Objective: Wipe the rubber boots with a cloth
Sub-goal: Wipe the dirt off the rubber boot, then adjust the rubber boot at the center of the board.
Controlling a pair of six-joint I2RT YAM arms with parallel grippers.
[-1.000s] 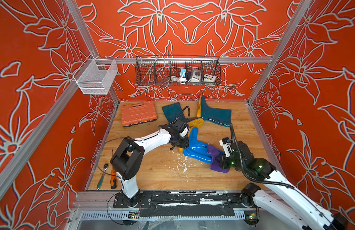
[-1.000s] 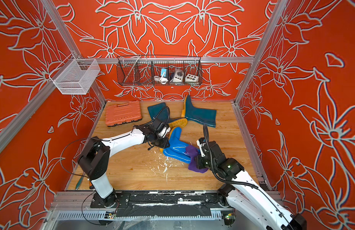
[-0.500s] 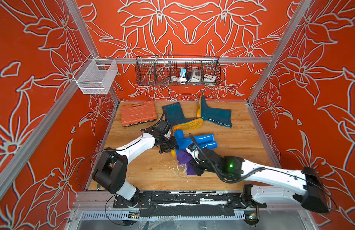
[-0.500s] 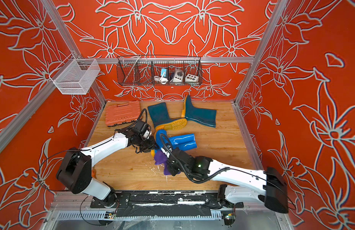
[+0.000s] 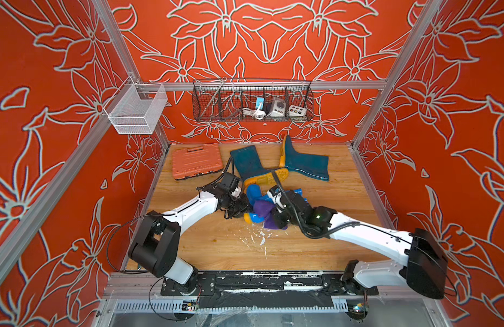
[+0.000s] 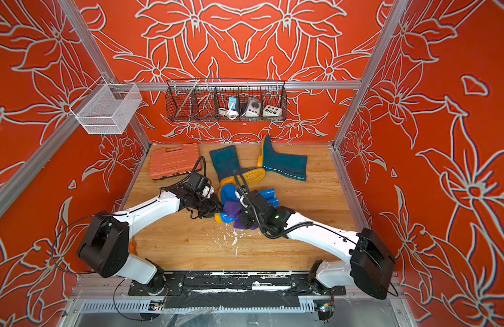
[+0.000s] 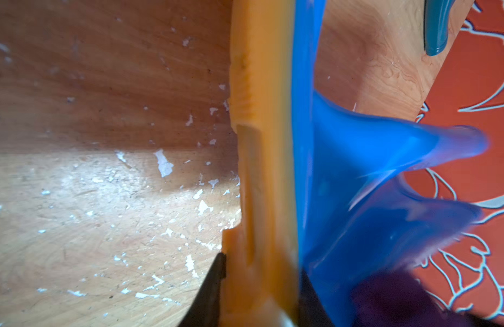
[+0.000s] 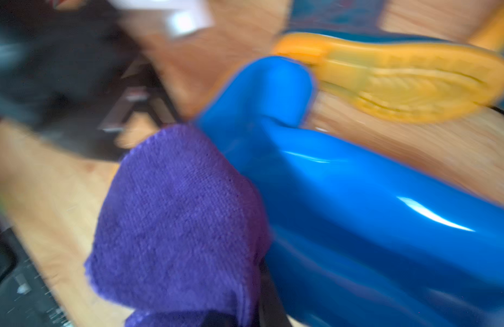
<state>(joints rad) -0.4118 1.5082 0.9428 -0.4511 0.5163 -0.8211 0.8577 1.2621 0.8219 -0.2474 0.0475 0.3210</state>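
left tool (image 7: 259,286) clamps blue boot (image 5: 253,193) by its sole, centre frame on bench (image 5: 330,249). right tool (image 5: 275,218) pinched tight on purple cloth (image 5: 261,208), draped over the foot. Best: press flat, stroke along shaft, left braces.

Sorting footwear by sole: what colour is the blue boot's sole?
Orange-yellow; the blue boot's sole shows best in the left wrist view.

You are seeing bright, sharp top views. The right wrist view is blurring. Ahead of the left gripper (image 7: 259,294), shadow is darkening the wood (image 7: 103,85).
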